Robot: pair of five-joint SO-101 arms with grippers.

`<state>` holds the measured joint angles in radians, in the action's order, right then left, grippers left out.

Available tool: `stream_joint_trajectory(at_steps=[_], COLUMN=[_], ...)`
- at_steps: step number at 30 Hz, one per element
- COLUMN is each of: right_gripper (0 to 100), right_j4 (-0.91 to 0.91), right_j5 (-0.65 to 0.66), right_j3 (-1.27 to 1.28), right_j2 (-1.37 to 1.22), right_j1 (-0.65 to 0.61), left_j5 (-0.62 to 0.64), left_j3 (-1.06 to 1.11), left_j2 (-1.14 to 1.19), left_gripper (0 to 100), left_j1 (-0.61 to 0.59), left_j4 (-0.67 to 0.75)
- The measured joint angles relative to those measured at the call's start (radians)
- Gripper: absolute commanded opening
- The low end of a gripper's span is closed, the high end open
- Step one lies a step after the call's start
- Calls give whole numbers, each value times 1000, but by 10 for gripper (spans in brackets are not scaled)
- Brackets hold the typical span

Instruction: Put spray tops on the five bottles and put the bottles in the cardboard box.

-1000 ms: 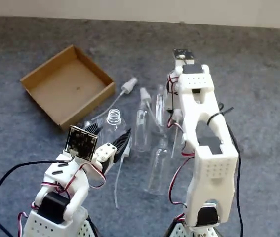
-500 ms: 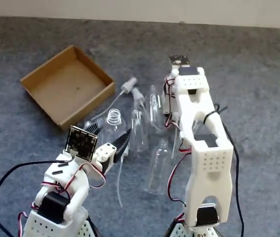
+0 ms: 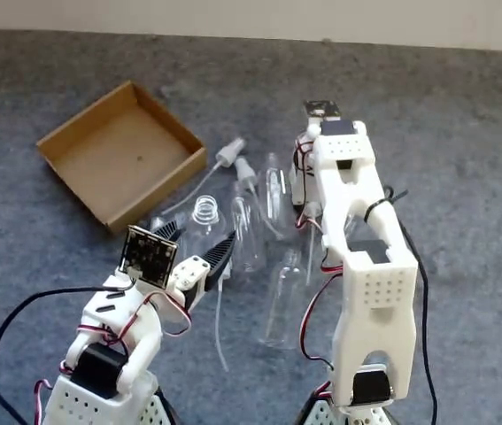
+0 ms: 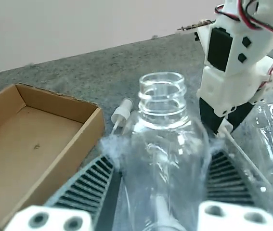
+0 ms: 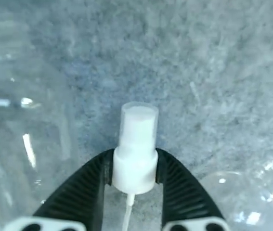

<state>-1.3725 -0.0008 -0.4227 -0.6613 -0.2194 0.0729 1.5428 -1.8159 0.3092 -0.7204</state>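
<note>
My left gripper [image 3: 196,235] [image 4: 160,179] is shut on an upright clear bottle [image 3: 203,215] [image 4: 162,130] whose neck is open and bare. My right gripper [image 5: 135,161] is shut on a white spray top [image 5: 136,147], its dip tube hanging below; in the high view it sits under the right arm [image 3: 309,209]. It hangs low over the carpet among clear bottles. One bottle [image 3: 247,228] has a loose white top against it, another [image 3: 274,189] lies beside it, and a third [image 3: 282,290] lies nearer me. The cardboard box [image 3: 118,159] [image 4: 25,139] stands at the far left with nothing in it.
A loose spray top [image 3: 230,152] [image 4: 122,109] with a long tube lies between the box and the bottles. Another top's thin tube [image 3: 218,323] trails beside the left arm. Grey carpet stretches open to the right of the right arm.
The right arm has swung a little to the left with the spray top, and the bottles beside it have been nudged left. The left arm keeps hold of its bottle, barely shifted.
</note>
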Motion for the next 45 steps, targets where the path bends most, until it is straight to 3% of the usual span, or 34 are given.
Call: stream_joint_trajectory(at_steps=[9, 12, 20, 23, 30, 45], right_gripper=[15, 15, 16, 16, 16, 16], right_j4=[-232, -336, -374, -374, -374, -374], right_j5=[0, 0, 2, 2, 2, 2], right_j3=[-373, -560, -924, -925, -792, -322], right_j2=[0, 0, 3, 40, 368, 1054], right_j1=[-3, -3, 20, 43, 38, 12], left_j5=[0, 0, 0, 0, 0, 0], left_j3=[0, 0, 126, 130, 130, 130], left_j2=[0, 0, 3, 0, 0, 0], left_gripper=[120, 120, 119, 119, 119, 119], left_j1=[2, 61, 210, 212, 222, 456], left_j4=[21, 31, 239, 333, 365, 365])
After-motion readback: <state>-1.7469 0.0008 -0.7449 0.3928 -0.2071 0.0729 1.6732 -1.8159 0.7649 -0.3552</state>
